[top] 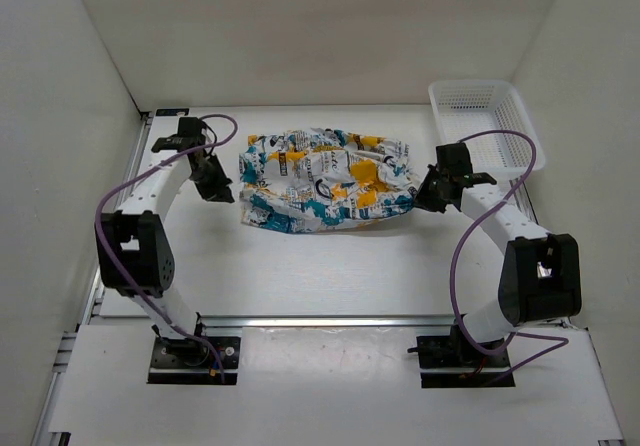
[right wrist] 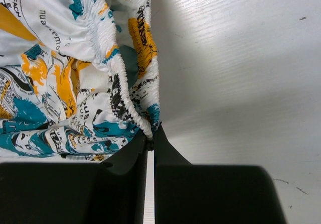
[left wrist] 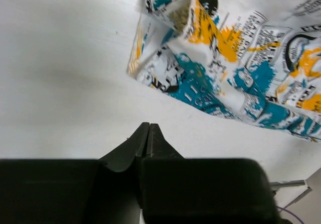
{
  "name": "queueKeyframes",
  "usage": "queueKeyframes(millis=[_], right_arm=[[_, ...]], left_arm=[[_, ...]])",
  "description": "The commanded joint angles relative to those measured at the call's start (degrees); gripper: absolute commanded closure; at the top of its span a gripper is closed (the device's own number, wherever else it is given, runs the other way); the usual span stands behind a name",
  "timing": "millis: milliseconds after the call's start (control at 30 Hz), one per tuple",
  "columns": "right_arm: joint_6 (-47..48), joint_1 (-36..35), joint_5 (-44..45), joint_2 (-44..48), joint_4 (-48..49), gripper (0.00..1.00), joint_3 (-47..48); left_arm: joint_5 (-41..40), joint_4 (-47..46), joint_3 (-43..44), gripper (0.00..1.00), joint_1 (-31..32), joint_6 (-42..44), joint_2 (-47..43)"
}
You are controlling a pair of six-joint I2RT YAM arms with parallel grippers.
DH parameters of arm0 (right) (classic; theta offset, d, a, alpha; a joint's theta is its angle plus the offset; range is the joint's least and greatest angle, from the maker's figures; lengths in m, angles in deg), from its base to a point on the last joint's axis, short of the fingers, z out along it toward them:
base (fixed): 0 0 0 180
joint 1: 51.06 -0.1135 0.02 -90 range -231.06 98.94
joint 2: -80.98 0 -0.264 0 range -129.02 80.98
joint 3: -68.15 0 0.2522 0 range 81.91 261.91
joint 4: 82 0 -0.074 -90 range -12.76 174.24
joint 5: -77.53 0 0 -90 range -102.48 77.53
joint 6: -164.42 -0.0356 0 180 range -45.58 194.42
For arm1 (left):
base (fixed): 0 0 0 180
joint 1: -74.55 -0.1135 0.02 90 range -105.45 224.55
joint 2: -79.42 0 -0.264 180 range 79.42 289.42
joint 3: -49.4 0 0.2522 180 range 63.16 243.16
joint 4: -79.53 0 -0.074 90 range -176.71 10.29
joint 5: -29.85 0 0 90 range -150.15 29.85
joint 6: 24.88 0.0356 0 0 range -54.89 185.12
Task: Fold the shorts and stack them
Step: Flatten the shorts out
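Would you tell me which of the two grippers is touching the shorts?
The right gripper: its shut fingertips pinch the elastic edge of the shorts, while the left gripper is shut over bare table, apart from the fabric.

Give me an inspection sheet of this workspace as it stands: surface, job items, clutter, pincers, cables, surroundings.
Surface: white table, no spills seen.
Job's things: one pair of shorts, crumpled and unfolded, lying mid-table; no stack yet.
Clutter: white mesh basket at the far right corner, nothing seen inside.
Grippers: left pincer shut over bare table, apart from the shorts; right pincer shut, tips at the elastic waistband's edge, pinch unclear.
Cables: purple cables loop along each arm, not touching the shorts.
Surroundings: white walls on three sides; metal rail along the table's near edge.
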Motion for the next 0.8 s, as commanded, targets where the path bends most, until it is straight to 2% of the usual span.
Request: queueKeyframes(millis=[0,167,233,367,500,700,767], right_arm=[[1.06,0.20,-0.40,-0.53,0.06,1.00,2.67],[1.06,0.20,-0.40,-0.53,0.06,1.00,2.67],[1.06,0.20,-0.40,-0.53,-0.55,1.00,2.67],[1.06,0.20,0.13,-0.53,-0.55,1.00,2.67],[1.59,0.20,0.13,0.00,-1.08,1.00,2.67],[1.59,0.20,0.13,0.00,-1.08,1.00,2.14],[1.59,0.20,0.13,0.00,-1.08,1.00,2.14]], left_arm=[[0.06,-1.30,-2.53,0.85,1.53,-0.23,-4.86],[2.26,-1.31,-0.69,0.78,7.42,1.09,0.65],[2.96,-1.83,1.67,0.69,8.65,1.09,3.29],[-1.15,-1.83,6.76,0.58,9.98,0.57,10.67],[-5.64,-1.83,9.86,0.43,9.98,0.04,12.44],[-10.73,-1.83,15.03,0.43,11.55,0.56,17.79],[-11.27,-1.83,16.27,0.47,11.56,1.09,18.94]])
